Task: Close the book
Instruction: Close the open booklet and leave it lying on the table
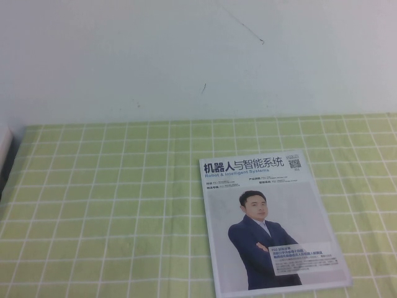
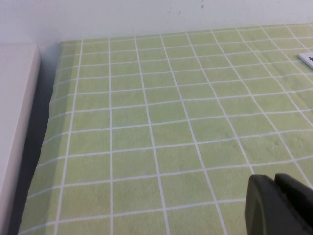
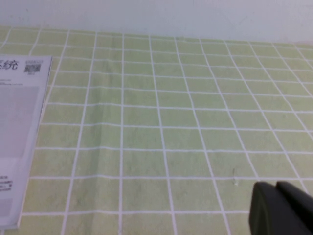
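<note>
The book [image 1: 267, 223] is seen lying flat on the worktop [image 1: 93, 205], cover up; the closing is judged done, nothing left. The left gripper [image 2: 275, 178] and right gripper [image 3: 277, 186] are held clear of it, each seemingly pressed together.

Book [image 1: 270, 223] on tablecloth [image 1: 93, 205], front right; left tool [image 2: 275, 196], right tool [image 3: 276, 203] over tablecloth, off book.
</note>
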{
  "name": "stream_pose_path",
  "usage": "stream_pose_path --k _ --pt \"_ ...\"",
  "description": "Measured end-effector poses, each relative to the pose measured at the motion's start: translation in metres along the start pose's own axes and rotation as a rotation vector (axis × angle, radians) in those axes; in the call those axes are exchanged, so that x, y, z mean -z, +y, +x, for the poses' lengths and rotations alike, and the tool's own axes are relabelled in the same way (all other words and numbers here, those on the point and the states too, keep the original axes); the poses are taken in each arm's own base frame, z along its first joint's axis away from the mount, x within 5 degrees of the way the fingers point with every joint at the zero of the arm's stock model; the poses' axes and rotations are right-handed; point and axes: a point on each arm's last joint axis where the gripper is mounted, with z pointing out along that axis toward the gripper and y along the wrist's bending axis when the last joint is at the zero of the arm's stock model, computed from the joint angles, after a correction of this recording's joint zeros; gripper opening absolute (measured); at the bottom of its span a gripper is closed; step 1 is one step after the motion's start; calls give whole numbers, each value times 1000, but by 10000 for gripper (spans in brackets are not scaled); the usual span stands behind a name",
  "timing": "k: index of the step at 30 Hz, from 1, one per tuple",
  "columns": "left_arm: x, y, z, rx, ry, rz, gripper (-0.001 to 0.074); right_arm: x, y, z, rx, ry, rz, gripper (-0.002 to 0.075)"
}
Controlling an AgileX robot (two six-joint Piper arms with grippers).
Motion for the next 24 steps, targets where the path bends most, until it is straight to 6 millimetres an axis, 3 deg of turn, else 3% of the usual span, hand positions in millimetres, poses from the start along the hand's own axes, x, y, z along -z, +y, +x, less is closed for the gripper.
stream_pose_path --k 24 --pt "0 0 0 0 0 0 -4 0 2 0 -3 -6 -41 -3"
